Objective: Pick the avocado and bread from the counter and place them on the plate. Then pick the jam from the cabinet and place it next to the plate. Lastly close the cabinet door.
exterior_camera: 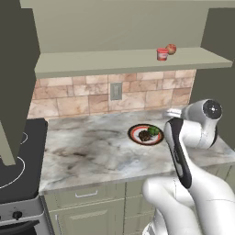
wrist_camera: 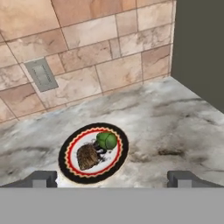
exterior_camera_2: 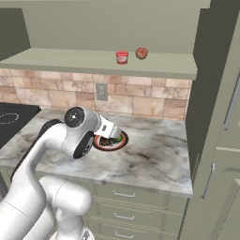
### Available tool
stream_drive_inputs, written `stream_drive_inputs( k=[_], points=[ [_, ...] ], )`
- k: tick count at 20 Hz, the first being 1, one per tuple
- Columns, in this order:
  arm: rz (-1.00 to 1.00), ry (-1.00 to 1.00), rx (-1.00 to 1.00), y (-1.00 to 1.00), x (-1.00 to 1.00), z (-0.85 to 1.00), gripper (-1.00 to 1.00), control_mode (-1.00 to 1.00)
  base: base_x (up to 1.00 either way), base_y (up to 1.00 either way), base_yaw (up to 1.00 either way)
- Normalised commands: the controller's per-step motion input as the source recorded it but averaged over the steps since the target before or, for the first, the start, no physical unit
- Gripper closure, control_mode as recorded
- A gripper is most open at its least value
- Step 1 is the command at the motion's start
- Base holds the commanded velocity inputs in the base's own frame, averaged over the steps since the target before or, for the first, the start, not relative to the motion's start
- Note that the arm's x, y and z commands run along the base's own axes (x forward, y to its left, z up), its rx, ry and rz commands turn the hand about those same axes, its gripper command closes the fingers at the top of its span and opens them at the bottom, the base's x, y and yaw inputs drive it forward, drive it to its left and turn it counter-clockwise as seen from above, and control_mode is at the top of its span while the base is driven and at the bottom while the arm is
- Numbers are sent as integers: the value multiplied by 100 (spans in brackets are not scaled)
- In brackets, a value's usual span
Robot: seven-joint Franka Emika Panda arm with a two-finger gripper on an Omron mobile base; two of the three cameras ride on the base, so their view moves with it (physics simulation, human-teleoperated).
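The avocado and bread lie touching on the plate, which sits toward the back of the surface, so the first step looks done. The jam stands on the cabinet shelf beside a reddish ball. The gripper, spread wide and empty, hovers near the plate; next it must rise to the jar. The cabinet door is cut off at the frame edge.
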Motion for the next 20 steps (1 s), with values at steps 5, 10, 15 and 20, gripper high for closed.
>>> stream_drive_inputs(
  k=[5, 10, 15, 20],
  points=[
    [0, 0, 0, 4, -26, 42, -100, -100, 0, 0, 0],
    [0, 0, 0, 4, -20, 44, -100, -100, 0, 0, 0],
    [0, 0, 0, 0, -15, 40, -100, -100, 0, 0, 0],
    [0, 0, 0, 3, -1, 41, -100, -100, 0, 0, 0]
  ],
)
